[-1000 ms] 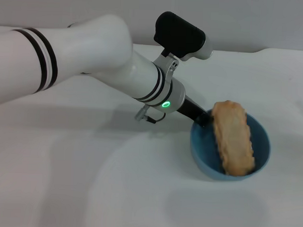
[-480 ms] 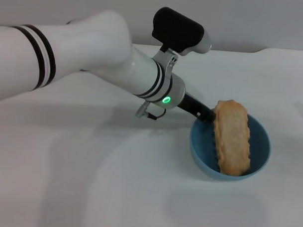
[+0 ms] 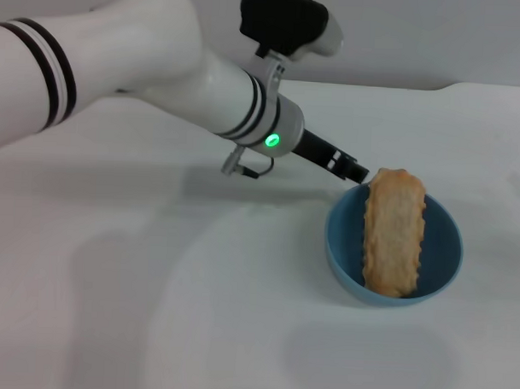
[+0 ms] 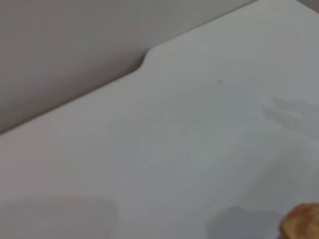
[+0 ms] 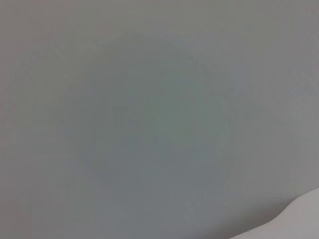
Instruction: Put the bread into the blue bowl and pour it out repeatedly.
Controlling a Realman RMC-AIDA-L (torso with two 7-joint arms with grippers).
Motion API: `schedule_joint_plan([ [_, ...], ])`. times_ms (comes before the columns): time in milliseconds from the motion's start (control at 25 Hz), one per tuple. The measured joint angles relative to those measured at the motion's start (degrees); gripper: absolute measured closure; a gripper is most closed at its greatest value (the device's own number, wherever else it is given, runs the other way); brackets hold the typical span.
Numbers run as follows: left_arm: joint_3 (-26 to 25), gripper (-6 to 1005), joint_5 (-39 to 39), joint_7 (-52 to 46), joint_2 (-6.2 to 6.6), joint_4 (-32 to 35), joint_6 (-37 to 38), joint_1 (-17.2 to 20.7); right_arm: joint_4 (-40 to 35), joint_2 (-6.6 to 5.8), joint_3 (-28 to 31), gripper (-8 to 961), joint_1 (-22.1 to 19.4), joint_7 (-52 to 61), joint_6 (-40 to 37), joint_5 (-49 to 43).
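Lifted clear, left gripper (image 3: 356,173) — bread (image 3: 394,232) (underside up) fills blue bowl (image 3: 437,252).

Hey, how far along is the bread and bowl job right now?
Done: the bread lies in the blue bowl, plain side up, its far end propped on the rim. In hand: the left gripper sits at the bowl's far rim, beside that end of the bread; I can't tell how its jaws stand. Left: nothing more to do with the bread. The right arm is not in view.
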Motion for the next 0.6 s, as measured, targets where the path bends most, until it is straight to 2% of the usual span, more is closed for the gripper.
schedule_joint_plan([
  [200, -7.7, 394, 6.2, -0.1, -0.01, 0.5, 0.8, 1.0, 0.0, 0.00, 0.3, 374, -0.1, -1.6, 0.6, 0.4],
  [360, -11.4, 396, 8.6, 0.4, -0.09, 2.3, -2.8, 3.1, 0.8, 0.17, 0.5, 373, 0.1, -7.8, 2.8, 1.7],
  [440, -12.2, 396, 9.1, 0.9, -0.28, 4.9, -7.1, 5.6, 2.3, 0.25, 0.5, 373, 0.6, -12.4, 5.4, 2.8],
  [560, -11.9, 397, 9.1, 2.8, -0.79, 10.4, -17.3, 11.5, 5.1, 0.29, 0.5, 373, 1.0, -20.2, 9.0, 6.4],
  [600, -10.6, 397, 8.7, 3.2, -0.91, 11.7, -24.5, 14.5, 6.1, 0.33, 0.5, 373, 1.1, -24.0, 9.7, 8.5],
])
